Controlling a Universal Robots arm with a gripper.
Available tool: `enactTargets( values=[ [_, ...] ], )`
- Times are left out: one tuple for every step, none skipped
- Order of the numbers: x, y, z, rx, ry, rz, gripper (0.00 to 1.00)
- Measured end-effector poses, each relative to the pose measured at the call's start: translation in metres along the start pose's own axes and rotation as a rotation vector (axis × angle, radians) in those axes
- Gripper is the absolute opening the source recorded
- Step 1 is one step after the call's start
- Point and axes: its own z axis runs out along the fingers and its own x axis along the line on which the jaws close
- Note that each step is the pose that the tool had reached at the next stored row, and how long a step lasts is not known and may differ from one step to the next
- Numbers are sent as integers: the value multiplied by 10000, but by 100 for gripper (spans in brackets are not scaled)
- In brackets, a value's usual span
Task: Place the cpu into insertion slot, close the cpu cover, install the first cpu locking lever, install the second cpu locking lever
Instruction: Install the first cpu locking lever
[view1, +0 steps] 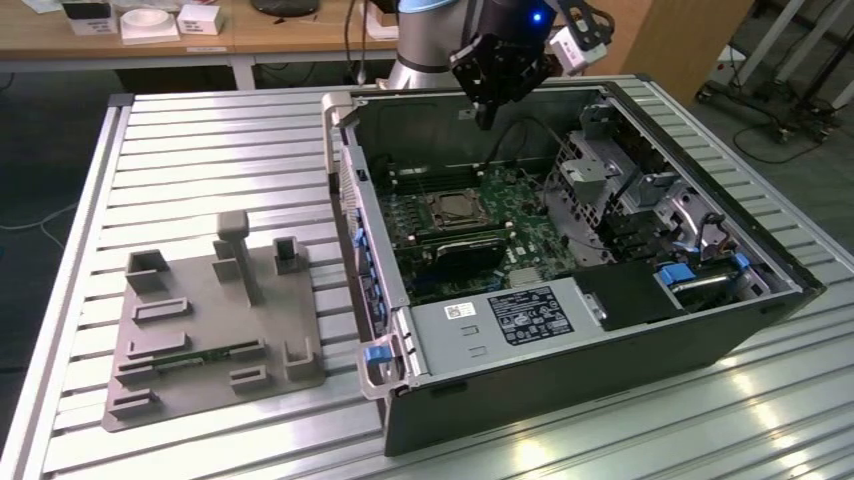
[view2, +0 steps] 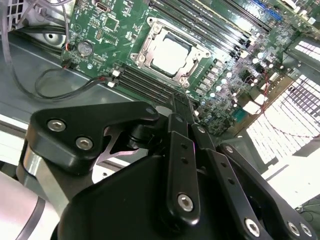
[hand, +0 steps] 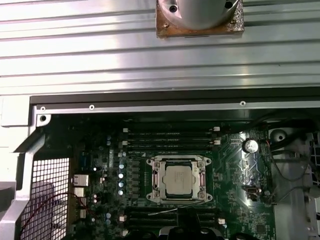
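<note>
Silvery-beige metal marks the chip (hand: 178, 179). It lies flat in its socket on the green board (view1: 527, 215), near the middle of the open computer case (view1: 561, 390) that stands on the ribbed counter (view1: 200, 160). The cover (hand: 204, 181), a thin bright frame, lies flat around the chip on all four sides. I judge it closed over the chip's edges, with the metal top showing through its open centre. A thin wire (hand: 177, 208) runs, slightly askew, along the side of the socket turned away from the case wall next to the arm's base (hand: 200, 15). I take it for a locking lever, but I cannot tell whether it is latched.

My tool (view1: 486, 118) hangs high over the case, just inside that same wall and well apart from the board. Its fingers look drawn together, and I see nothing between them.

What matters is the offset. The chip is not straight under my tips. It lies lower, further toward the middle of the case, with a bank of memory slots (hand: 170, 135) between it and the wall I hover beside. In the second wrist view the tool (view2: 181, 102) points down past the board's edge, and the socket sits beyond the tips. The socket is nearly square, and its sides run parallel with the memory slots, as the wire roughly does too.
</note>
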Motion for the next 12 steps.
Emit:
enactTargets(
  values=[
    [1, -2, 17, 0, 0, 0, 11],
    [2, -3, 32, 0, 0, 0, 11],
    [4, -4, 51, -1, -1, 1, 11],
    [6, -6, 69, 0, -1, 0, 11],
    [8, -8, 87, -1, 0, 0, 11],
    [11, -9, 101, 0, 0, 1, 11],
    [16, -11, 114, -1, 0, 0, 11],
    [22, -12, 126, 0, 0, 0, 11],
    [28, -13, 140, 0, -1, 0, 11],
    [31, -14, 151, 0, 0, 0, 11],
    [32, -15, 158, 0, 0, -1, 11],
    [31, -15, 161, 1, 1, -2, 11]
  ],
)
